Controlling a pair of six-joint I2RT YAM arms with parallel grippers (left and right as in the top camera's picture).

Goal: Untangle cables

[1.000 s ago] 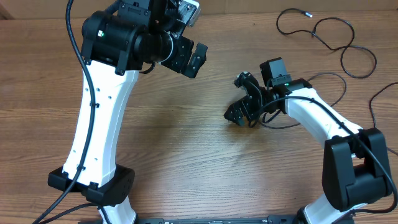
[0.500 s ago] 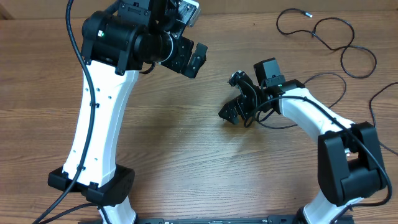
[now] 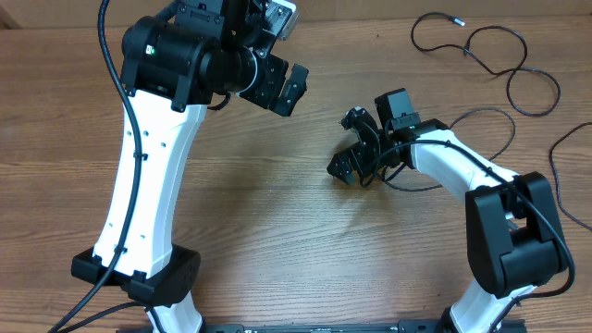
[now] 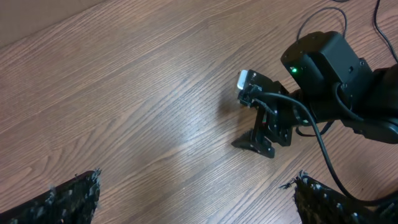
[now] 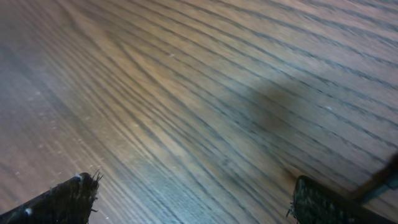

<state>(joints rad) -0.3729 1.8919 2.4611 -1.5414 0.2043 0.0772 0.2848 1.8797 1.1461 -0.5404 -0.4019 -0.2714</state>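
Seeing left gripper [image 3: 289,90] spread wide, empty; right gripper [image 3: 347,144] same, low over tabletop [image 3: 277,231]. Cables [image 3: 488,57] loose far right, untouched.

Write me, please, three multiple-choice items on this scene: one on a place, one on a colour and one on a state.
1. In the overhead view, where do the loose cables lie?
A. At the top right of the table
B. Between the two pincers
C. By the left arm's base

2. What colour are they?
A. White
B. Black
C. Red

3. How is the right pincer?
A. Shut on a cable
B. Open and empty
C. Shut and empty

Answers: 1 A, the loops sprawl in that corner; 2 B, they are thin black cords on brown wood; 3 B, its wrist view shows only bare wood between its spread jaws.
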